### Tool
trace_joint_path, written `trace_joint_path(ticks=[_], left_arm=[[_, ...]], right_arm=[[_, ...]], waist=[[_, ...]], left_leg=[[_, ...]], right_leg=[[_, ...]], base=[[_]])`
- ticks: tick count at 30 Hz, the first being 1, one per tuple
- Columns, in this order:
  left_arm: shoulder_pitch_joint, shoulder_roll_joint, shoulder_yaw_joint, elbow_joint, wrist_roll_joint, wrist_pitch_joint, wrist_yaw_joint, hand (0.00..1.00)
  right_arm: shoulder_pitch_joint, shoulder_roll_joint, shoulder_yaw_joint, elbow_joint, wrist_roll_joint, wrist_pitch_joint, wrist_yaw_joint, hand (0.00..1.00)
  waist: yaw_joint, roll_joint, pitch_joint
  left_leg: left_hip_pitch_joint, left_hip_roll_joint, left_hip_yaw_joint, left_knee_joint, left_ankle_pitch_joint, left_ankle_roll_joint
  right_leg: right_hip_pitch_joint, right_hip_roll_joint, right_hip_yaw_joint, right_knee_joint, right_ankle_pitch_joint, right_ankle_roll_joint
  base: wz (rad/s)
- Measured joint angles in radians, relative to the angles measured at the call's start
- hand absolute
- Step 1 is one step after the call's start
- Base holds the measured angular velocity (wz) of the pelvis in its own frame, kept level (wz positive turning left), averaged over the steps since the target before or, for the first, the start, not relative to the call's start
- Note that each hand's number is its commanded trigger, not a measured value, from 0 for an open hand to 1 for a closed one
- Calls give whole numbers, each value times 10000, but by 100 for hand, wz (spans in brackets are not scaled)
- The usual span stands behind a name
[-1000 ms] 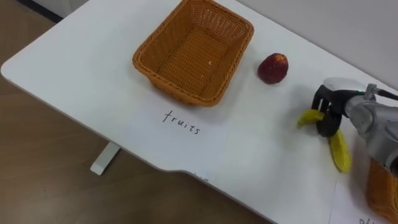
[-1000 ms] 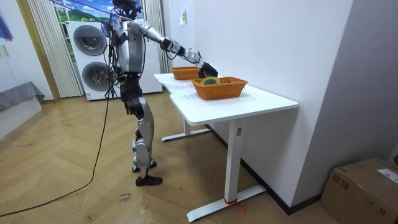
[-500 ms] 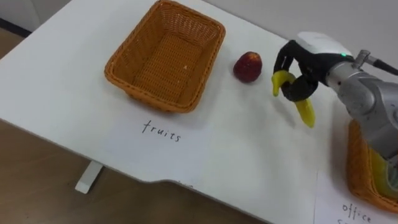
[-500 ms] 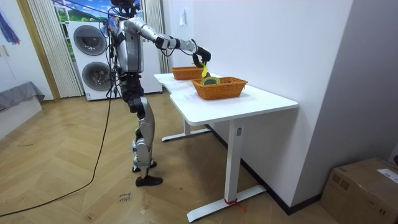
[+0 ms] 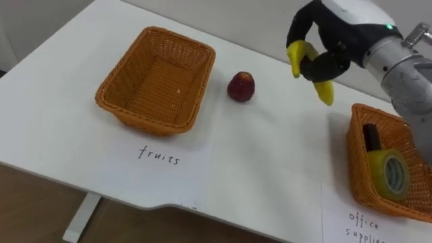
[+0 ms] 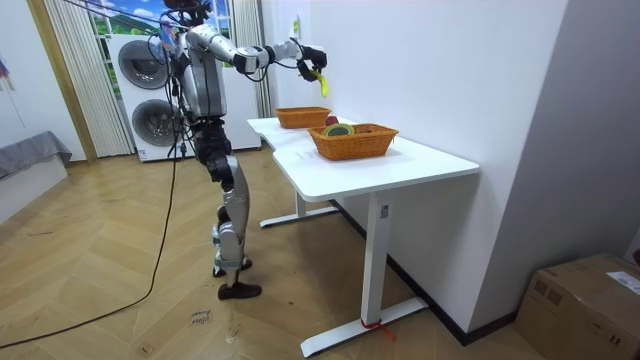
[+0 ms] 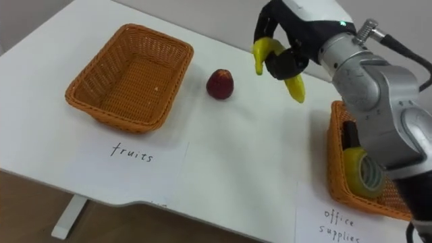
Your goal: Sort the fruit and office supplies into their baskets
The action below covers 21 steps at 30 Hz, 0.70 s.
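- The banana (image 5: pixel 325 92) is clamped in the curled fingers of the right hand (image 5: pixel 335 34) and held in the air above the table (image 5: pixel 270 162).
- An apple (image 5: pixel 241 86) is seen lying between that hand and the fruit basket (image 5: pixel 111 112).
- A tape roll (image 5: pixel 386 172) is held in the office basket (image 5: pixel 356 158).

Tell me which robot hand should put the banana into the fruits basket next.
Right. The right robot hand is curled round the banana, held above the table, with the fruits basket to its left.
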Motion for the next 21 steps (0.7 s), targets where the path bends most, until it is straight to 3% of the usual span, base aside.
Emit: trace_joint_path(ticks=[5,8,11,13,17,21], left_arm=[[151,-45,83,5,286,22,-88,0],[152,-183,264,7,419,76,-99,0],[214,-285,327,22,435,66,-71,0],[216,-295,326,11,436,58,-49,0],[278,-444,325,8,470,59,-51,0],[375,-441,308,-206,515,91,-51,0]], right_arm=[[-5,14,-5,-728,-4,203,175,100],[-6,23,3,-999,-14,280,178,100],[-146,121,82,-1038,-13,287,231,100],[-429,242,136,-1053,-297,328,262,100],[-716,487,159,-1056,-412,365,264,100],[-965,731,847,-1053,-728,447,261,100]], waist=[[132,-1,0],[446,-6,6],[718,-34,88],[782,-130,203],[871,-144,209],[1126,-145,208]], left_leg=[[143,-4,7,-36,7,-11],[282,0,53,-215,80,-22],[348,-10,29,-299,114,-32],[257,-28,-117,-279,131,-55],[111,-75,-317,-234,147,-45],[136,-81,-366,-302,158,-23]], right_leg=[[108,63,92,-6,-1,2],[133,54,143,0,-1,2],[173,-1,156,9,-30,44],[146,7,159,-1,-42,55],[95,51,154,-9,-47,63],[92,4,25,-3,-64,91]], base=[[-1],[-5],[3],[17],[18],[3]])
